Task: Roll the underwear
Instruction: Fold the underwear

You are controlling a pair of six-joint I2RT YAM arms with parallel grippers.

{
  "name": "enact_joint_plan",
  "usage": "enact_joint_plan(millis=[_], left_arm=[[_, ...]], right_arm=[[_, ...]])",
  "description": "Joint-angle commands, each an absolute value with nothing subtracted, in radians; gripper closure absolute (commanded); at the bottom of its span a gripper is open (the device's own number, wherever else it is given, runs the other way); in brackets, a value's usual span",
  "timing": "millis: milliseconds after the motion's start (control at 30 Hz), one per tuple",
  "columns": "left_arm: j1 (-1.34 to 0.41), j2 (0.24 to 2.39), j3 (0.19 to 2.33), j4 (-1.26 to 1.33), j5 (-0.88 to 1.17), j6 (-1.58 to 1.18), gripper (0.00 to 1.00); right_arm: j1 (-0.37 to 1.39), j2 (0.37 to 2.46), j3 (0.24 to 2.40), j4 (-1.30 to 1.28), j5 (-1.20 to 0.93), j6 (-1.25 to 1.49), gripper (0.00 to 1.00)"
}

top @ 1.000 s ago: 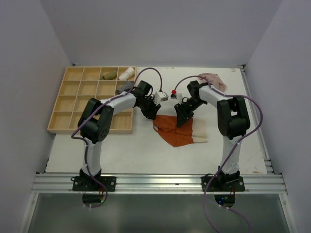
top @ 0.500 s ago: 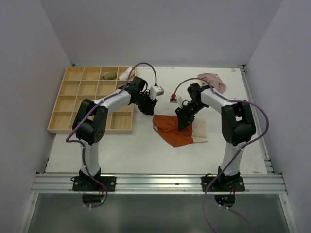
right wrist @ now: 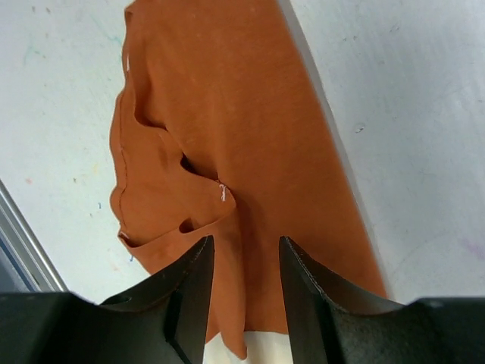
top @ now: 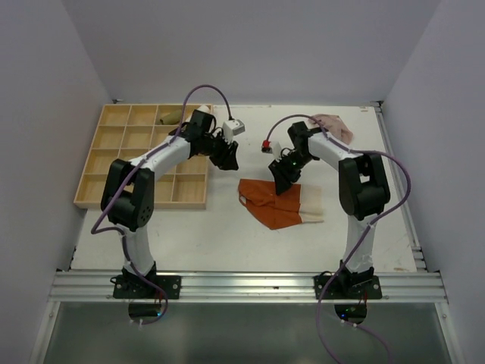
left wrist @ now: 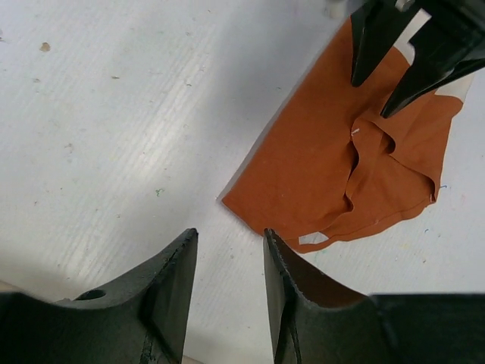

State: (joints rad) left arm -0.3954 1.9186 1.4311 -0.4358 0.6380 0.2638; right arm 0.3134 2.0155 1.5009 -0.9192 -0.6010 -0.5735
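Seen from above, the rust-orange underwear [top: 271,203] lies spread flat on the white tabletop [top: 189,227] just right of the frame's centre, with a pale strip [top: 312,214] showing along its lower right edge. The pale beige-pink underwear [top: 333,125] sits bunched near the upper right corner of the tabletop, well apart from the orange one. The left fingers [top: 227,157] hang above and to the left of the orange cloth, clear of it, beside the wooden compartment tray [top: 114,163] at the left. One olive roll [top: 170,116] lies in a compartment of the tray's top row. The right fingers [top: 285,180] point down over the upper edge of the orange cloth. In the left wrist view, the left fingers [left wrist: 170,288] stand spread at the bottom of the frame with only bare tabletop [left wrist: 114,114] between them, and the rust-orange underwear [left wrist: 333,167] lies at the centre right, creased down its middle. The right fingers [left wrist: 371,45] show at the upper right, parted over that cloth. In the right wrist view, the right fingers [right wrist: 189,296] are spread at the bottom edge, pinching nothing, with the rust-orange underwear [right wrist: 227,114] running between them and up the frame. Its folded edge and small openings lie at the left. Whether the tips touch the cloth cannot be told.
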Motion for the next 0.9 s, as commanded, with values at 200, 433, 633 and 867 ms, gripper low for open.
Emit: enact_joint_plan(millis=[200,433,633,867], left_arm=[[-0.339,1.844,1.454,-0.391,0.71,0.21,0.55],[-0.327,1.841,1.448,-0.396,0.715,0.224,0.55],[-0.327,1.835,1.428,-0.403,0.742,0.253,0.55],[-0.337,1.735,1.313,-0.382,0.73,0.403,0.5]], right_arm=[[0.354,2.045,1.505,-0.997,-0.614,-0.702,0.67],[0.365,1.947,1.445,-1.046,-0.669,-0.764,0.94],[0.408,1.876,1.338,-1.097,-0.643,-0.879,0.86],[0.425,1.757,1.238,-1.146,-0.581,-0.913,0.61]])
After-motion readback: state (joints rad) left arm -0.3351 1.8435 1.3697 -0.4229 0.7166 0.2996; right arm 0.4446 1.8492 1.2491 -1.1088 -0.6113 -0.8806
